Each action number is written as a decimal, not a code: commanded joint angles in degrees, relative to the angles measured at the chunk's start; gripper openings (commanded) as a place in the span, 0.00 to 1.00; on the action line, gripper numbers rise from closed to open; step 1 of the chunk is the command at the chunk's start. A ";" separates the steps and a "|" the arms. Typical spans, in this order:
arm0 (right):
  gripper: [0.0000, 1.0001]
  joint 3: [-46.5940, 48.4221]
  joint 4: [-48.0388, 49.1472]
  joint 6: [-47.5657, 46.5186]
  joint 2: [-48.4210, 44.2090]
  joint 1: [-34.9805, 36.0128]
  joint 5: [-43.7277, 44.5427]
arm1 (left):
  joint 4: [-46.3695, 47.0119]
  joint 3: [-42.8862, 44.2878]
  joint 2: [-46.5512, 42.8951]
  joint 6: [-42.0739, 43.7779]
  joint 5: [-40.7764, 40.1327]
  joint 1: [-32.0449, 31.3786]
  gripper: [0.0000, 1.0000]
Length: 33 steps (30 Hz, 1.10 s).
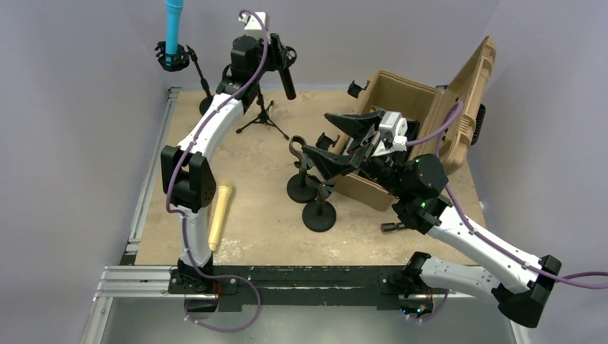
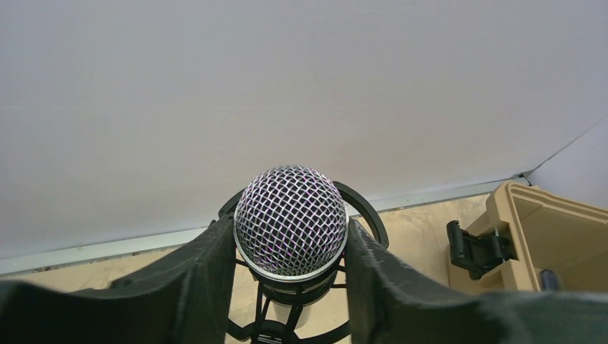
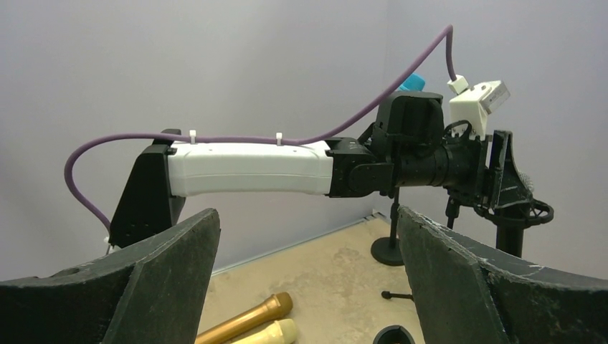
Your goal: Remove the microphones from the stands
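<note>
A black microphone (image 1: pixel 287 80) with a silver mesh head (image 2: pixel 290 218) sits in a black shock mount (image 2: pixel 366 211) on a tripod stand (image 1: pixel 263 115) at the back of the table. My left gripper (image 1: pixel 276 57) is at the mount, and in the left wrist view (image 2: pixel 290 240) its two fingers press on both sides of the mesh head. The microphone's body still stands inside the mount. My right gripper (image 1: pixel 320 136) is open and empty above two round-base stands (image 1: pixel 319 215); in the right wrist view (image 3: pixel 308 244) it faces the left arm.
A blue microphone (image 1: pixel 173 27) stands in a second mount at the back left. A cream microphone (image 1: pixel 221 215) lies on the table by the left arm, with a gold one (image 3: pixel 247 317) beside it. An open tan case (image 1: pixel 423 115) stands at the back right.
</note>
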 commanded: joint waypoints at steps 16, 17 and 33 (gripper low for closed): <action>0.91 3.97 -0.43 0.59 0.71 -0.12 -0.07 | 0.89 10.56 -6.22 7.19 1.61 0.22 0.07; 0.91 4.05 -0.46 0.70 0.62 -0.10 -0.08 | 0.19 11.23 -6.68 7.67 1.44 0.18 0.03; 0.91 0.51 2.64 1.67 -2.25 -0.10 -0.29 | -5.63 -0.94 -35.37 9.65 -3.81 0.17 0.00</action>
